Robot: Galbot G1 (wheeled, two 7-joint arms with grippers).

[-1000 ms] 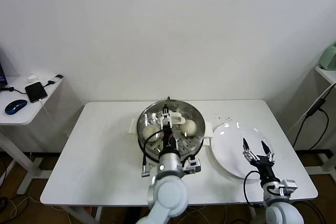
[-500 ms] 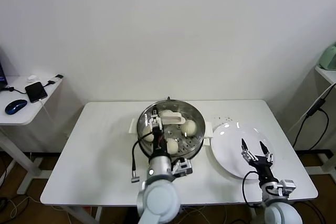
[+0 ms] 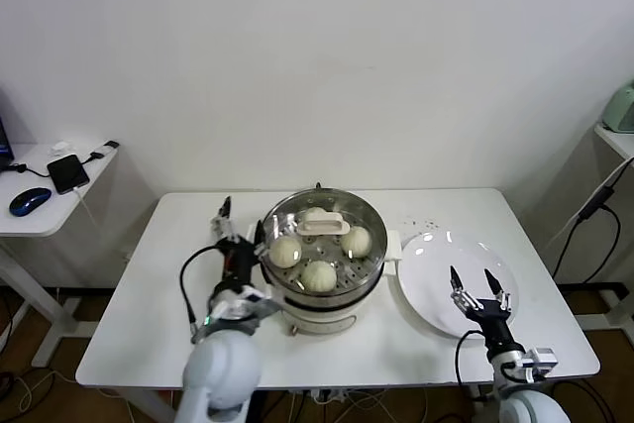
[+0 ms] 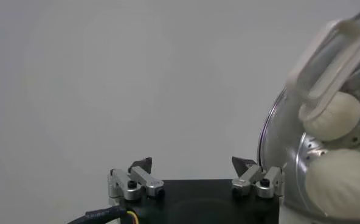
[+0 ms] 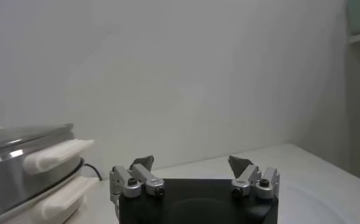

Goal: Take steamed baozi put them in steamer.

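Observation:
The steamer [image 3: 297, 316] stands mid-table, a shiny pot on a cream base. Several cream-white baozi rest on its perforated tray, one at the left [image 3: 285, 250], one at the front [image 3: 319, 275] and one at the right [image 3: 356, 240]. A glass lid with a white handle [image 3: 322, 228] lies over them. My left gripper [image 3: 241, 220] is open and empty just left of the steamer. In the left wrist view the left gripper [image 4: 193, 163] has the steamer rim [image 4: 271, 137] and baozi [image 4: 332, 115] beside it. My right gripper [image 3: 472, 279] hangs open and empty over the near part of the white plate.
The flat white plate [image 3: 436, 250] lies right of the steamer with nothing on it. A few dark specks [image 3: 421, 223] dot the table behind it. A side desk at the left holds a phone [image 3: 67, 173] and a mouse [image 3: 30, 201]. A shelf edge stands at the far right.
My left arm has drawn back from over the steamer to its left side, uncovering the front baozi. The right gripper has slid slightly toward the table's front edge.

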